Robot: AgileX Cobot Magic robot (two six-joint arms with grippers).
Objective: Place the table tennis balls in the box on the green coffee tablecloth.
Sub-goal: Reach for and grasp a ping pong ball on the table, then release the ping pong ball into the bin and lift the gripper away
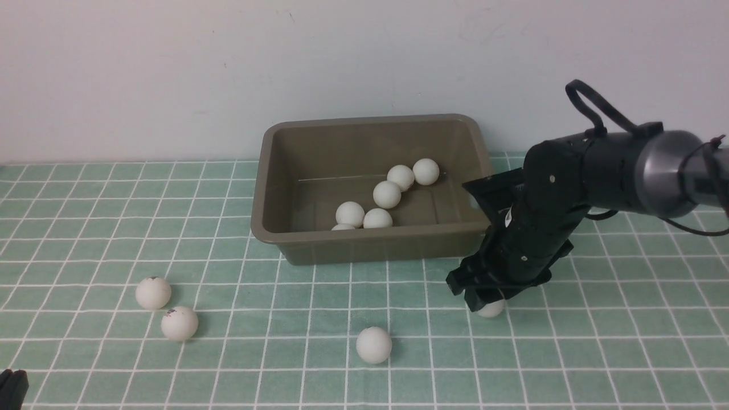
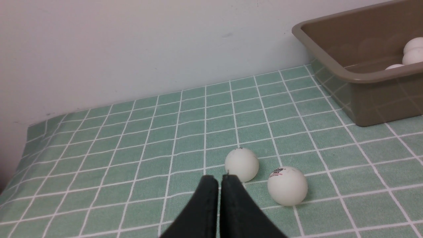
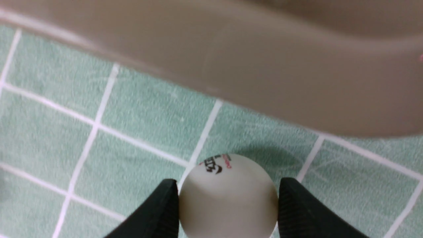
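Observation:
The olive-brown box (image 1: 364, 245) stands at the back of the green coffee tablecloth (image 1: 626, 341) and holds several table tennis balls (image 1: 387, 194). Three white balls lie loose on the cloth: two at the left (image 1: 153, 292) (image 1: 179, 323) and one in the front middle (image 1: 373, 344). Just outside the box's front right corner, my right gripper (image 1: 484, 300) points down, shut on a ball (image 3: 228, 198) that rests on the cloth; both fingers (image 3: 165, 205) touch its sides. My left gripper (image 2: 219, 180) is shut and empty, low at the front left, in front of the two left balls (image 2: 242, 164) (image 2: 287, 185).
A white wall (image 1: 171, 74) rises right behind the box. The box's outer wall (image 3: 264, 66) is very close to the right gripper. The cloth's left edge (image 2: 26, 132) meets the wall beyond the left gripper.

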